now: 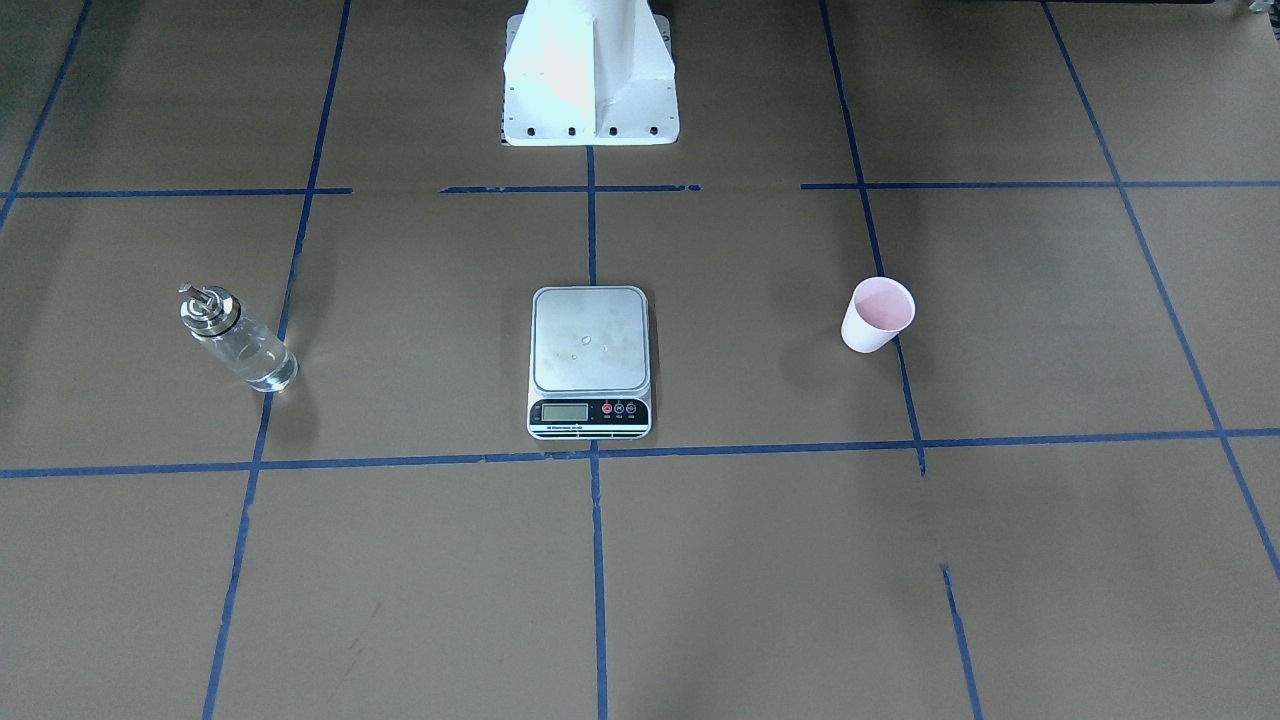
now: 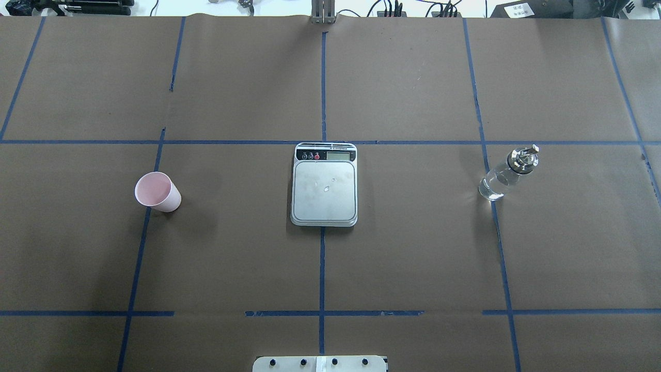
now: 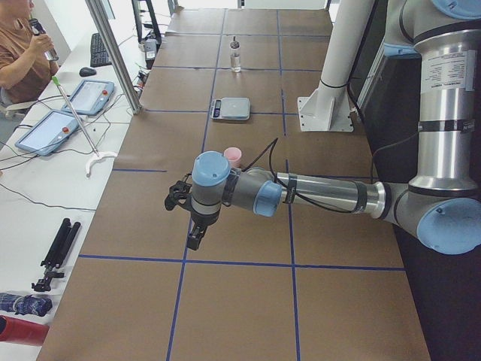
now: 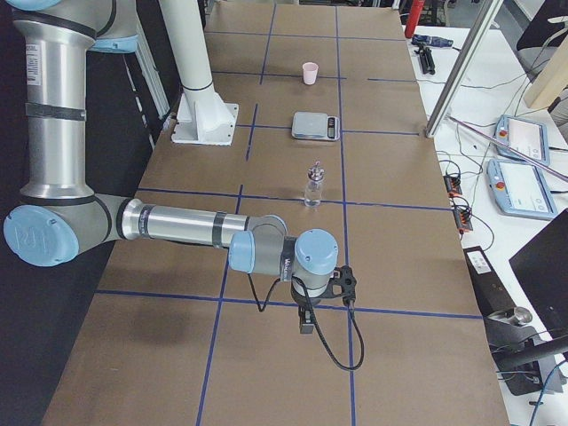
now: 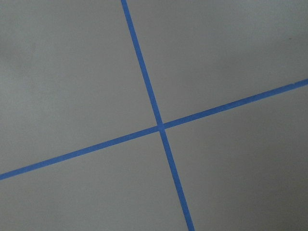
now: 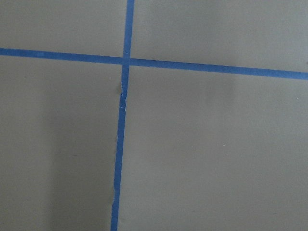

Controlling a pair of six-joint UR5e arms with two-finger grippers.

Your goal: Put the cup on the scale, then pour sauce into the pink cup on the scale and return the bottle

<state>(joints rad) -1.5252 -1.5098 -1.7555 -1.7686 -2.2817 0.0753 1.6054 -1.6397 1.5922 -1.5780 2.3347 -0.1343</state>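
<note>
The pink cup point(image 2: 157, 191) stands upright on the table, left of the scale point(image 2: 324, 184); it also shows in the front view point(image 1: 877, 315). The scale's steel platform point(image 1: 590, 338) is bare except for a few small droplets. The glass bottle point(image 2: 507, 173) with a silver pourer cap stands right of the scale and holds clear sauce point(image 1: 256, 357). My left gripper point(image 3: 195, 235) shows only in the left side view, over the table nearer than the cup point(image 3: 233, 155). My right gripper point(image 4: 306, 319) shows only in the right side view, nearer than the bottle point(image 4: 313, 186). Both are open.
Blue tape lines point(image 2: 322, 268) divide the brown paper table cover into squares. The robot's white base point(image 1: 590, 75) stands behind the scale. Both wrist views show only paper and tape crossings point(image 5: 161, 126). An operator point(image 3: 22, 53) and tablets point(image 3: 49, 131) are at a side bench.
</note>
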